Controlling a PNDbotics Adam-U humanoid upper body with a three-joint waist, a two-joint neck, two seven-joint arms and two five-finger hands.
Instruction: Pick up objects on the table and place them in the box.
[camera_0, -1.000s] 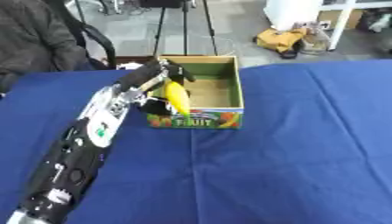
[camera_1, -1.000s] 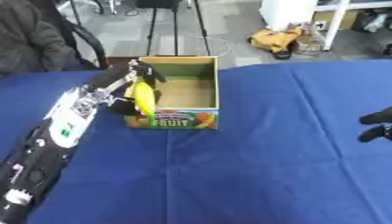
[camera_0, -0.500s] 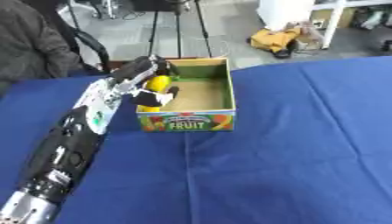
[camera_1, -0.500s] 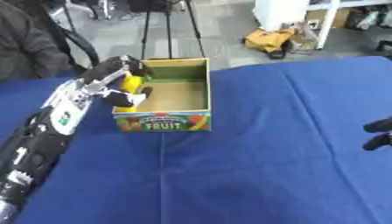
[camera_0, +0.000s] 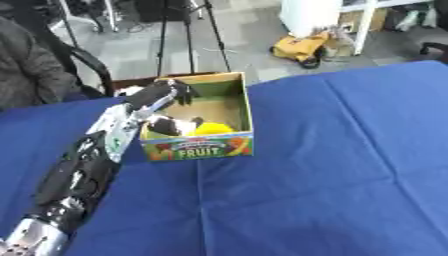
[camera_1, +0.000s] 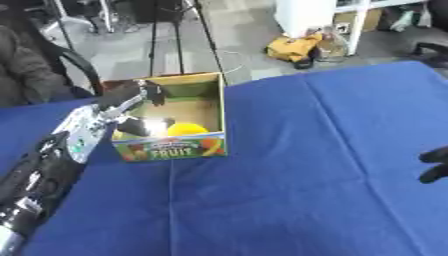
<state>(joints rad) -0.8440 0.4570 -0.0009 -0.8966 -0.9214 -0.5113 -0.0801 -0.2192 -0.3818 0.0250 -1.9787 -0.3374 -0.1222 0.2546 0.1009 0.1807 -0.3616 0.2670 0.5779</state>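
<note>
The cardboard fruit box (camera_0: 199, 148) stands on the blue table (camera_0: 332, 165), open at the top. A yellow fruit (camera_0: 213, 128) lies inside it against the front wall. My left hand (camera_0: 159, 95) reaches over the box's left rim, fingers stretched toward the back of the box and thumb (camera_0: 170, 125) down beside the yellow fruit. The hand is open and the fruit lies apart from its fingers. My right hand (camera_1: 434, 165) shows only as dark fingers at the right edge of the right eye view, open and holding nothing.
The blue cloth (camera_1: 289, 200) covers the whole table. Behind the far edge are a chair with a person's sleeve (camera_0: 35, 80), tripod legs (camera_0: 188, 35) and a yellow item on the floor (camera_0: 302, 47).
The yellow fruit was held in my left hand at the box's left rim; now it lies inside the box and the hand has opened. The camera has shifted too.
</note>
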